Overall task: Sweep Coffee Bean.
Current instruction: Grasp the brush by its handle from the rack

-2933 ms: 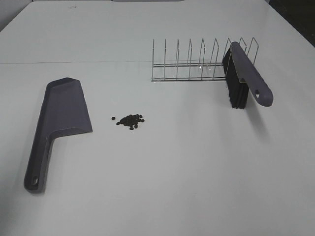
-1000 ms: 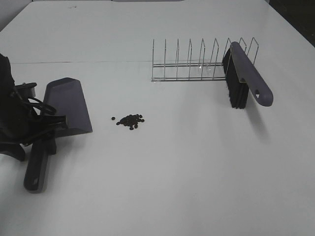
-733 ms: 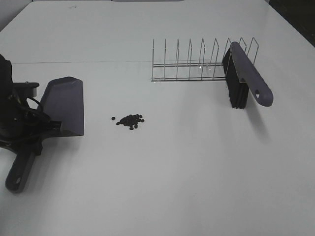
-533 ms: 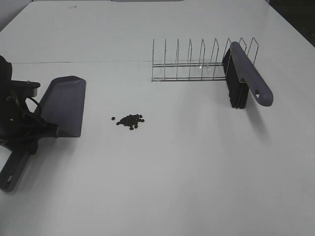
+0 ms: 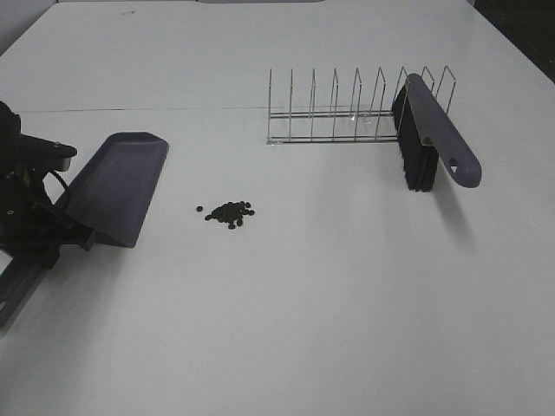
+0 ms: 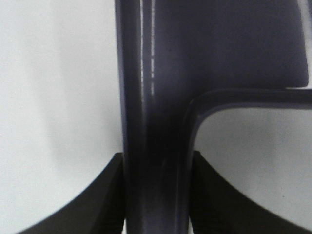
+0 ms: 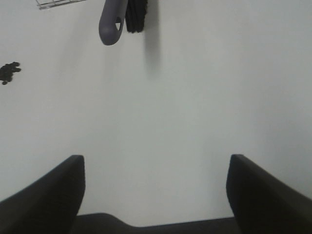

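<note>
The coffee beans point(image 5: 230, 213) lie in a small dark pile on the white table; they also show in the right wrist view point(image 7: 9, 71). My left gripper point(image 5: 54, 236) is shut on the handle of the grey-purple dustpan point(image 5: 117, 184), left of the beans, with the pan tilted off the table. The left wrist view shows the handle point(image 6: 153, 122) clamped between my fingers point(image 6: 109, 195). The grey-purple brush point(image 5: 431, 139) leans in the wire rack point(image 5: 334, 113) at the back right; its handle also shows in the right wrist view point(image 7: 111, 22). My right gripper point(image 7: 156, 190) is open and empty, well short of the brush.
The wire rack stands behind the beans, with several upright dividers. A seam point(image 5: 173, 109) runs across the table at the back. White tabletop lies between the beans and the brush.
My left arm came in from the left, closed on the dustpan handle, lifted it and swung the handle left, tilting the pan. Beans, brush and rack have not moved.
</note>
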